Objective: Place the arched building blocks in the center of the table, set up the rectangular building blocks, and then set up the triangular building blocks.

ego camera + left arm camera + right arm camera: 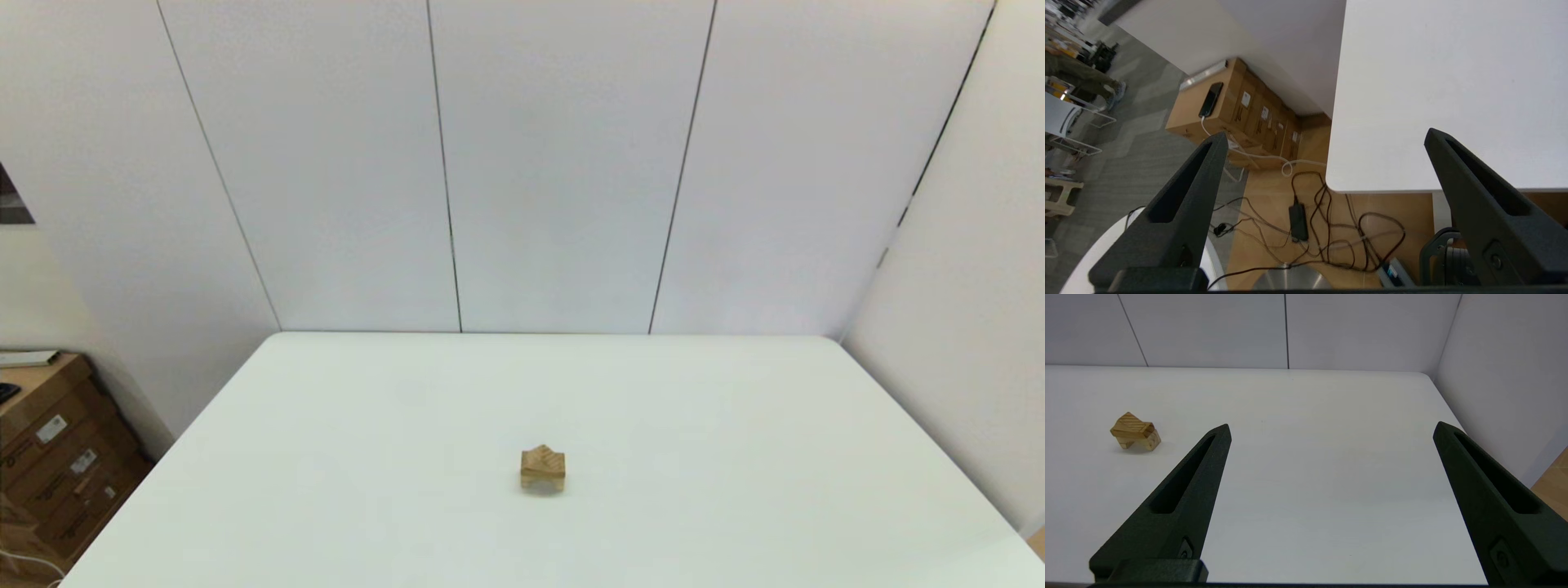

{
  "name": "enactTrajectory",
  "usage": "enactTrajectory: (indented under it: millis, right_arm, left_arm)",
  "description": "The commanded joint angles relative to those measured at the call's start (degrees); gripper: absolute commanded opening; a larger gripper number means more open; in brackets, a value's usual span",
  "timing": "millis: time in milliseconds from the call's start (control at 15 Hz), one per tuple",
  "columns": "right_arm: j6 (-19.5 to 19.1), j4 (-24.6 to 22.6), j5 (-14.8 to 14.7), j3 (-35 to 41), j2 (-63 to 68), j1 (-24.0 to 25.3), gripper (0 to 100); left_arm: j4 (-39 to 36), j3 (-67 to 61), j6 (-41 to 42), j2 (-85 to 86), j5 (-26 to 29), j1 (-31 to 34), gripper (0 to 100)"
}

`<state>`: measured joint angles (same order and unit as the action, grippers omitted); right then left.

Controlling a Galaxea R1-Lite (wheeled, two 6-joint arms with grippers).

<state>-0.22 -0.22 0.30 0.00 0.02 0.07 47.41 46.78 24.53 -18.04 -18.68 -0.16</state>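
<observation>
A little stack of wooden blocks stood near the middle of the white table, a bit toward the robot's side. At the bottom was the arched block, light tan, with a greyish hollow under it. From the right wrist view it looked like it stood on two short legs. On top of it lay the rectangular block, a flat slab, a bit darker, with stripes in the wood. It sat straight, in line with the block below. In the head view a small peak stuck up at the top of the stack, which could be the triangular block, but it was too small to tell for sure.

The left gripper hung off the table's near left corner, over the floor with its tangled cables and cardboard boxes. Its fingers were spread wide and held nothing.

The right gripper was over the right part of the table, well apart from the blocks. Its fingers were spread wide too, with nothing between them.
</observation>
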Motion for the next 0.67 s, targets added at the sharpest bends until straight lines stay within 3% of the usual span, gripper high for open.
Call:
enactTrajectory:
  millis: [67, 533, 667]
  right_arm:
    - [-0.04, -0.04, 0.05, 0.09, -0.11, 0.01, 100]
    - [-0.04, -0.04, 0.05, 0.09, -0.11, 0.01, 100]
    - [-0.04, -0.04, 0.05, 0.09, -0.11, 0.01, 100]
  left_arm:
    - [0.23, -2.21, -1.15, 8.81, 3.3, 0.95, 100]
    - [-0.65, -11.36, -6.42, 18.04, 3.21, 0.42, 100]
    - [-5.84, -17.24, -7.74, 18.04, 3.3, 0.42, 100]
